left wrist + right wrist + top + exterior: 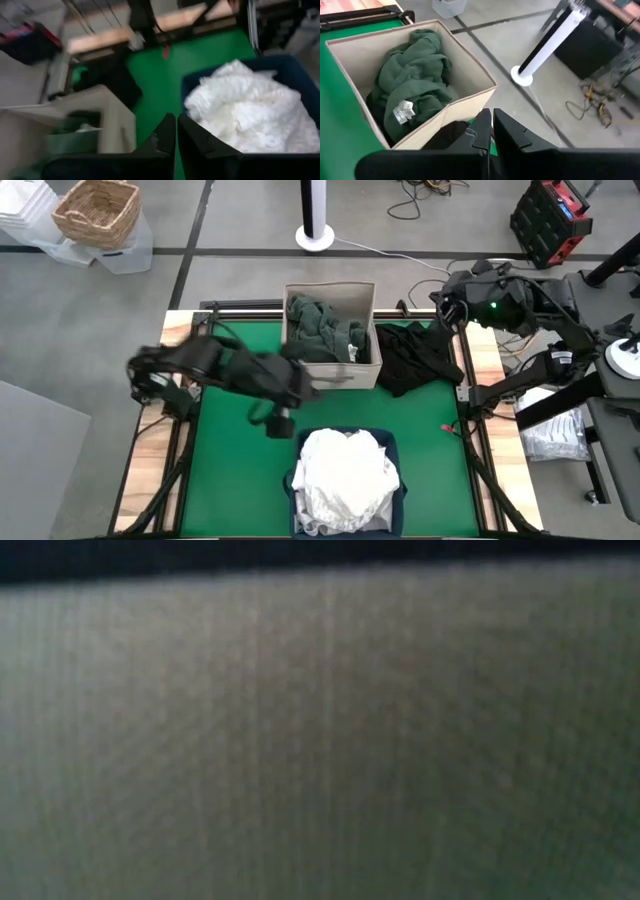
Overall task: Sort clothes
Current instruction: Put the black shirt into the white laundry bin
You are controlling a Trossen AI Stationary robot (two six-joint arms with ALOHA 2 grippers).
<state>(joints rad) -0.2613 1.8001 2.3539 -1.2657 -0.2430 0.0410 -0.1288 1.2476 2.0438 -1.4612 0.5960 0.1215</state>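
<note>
While the black garment (415,355) lies on the desk (230,470) just beside the right hand (491,120), clenched and empty, the left hand (281,423), also clenched, sits farther off.

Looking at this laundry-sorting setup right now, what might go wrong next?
1. The black garment lies spread over the green mat's far right edge, beside the beige fabric box; a pull might drag it off the table.
2. The white clothes heap above the navy blue fabric bin's rim, so more could spill out.
3. The left tool, shut and empty, hovers between box and bin and might knock either.
</note>
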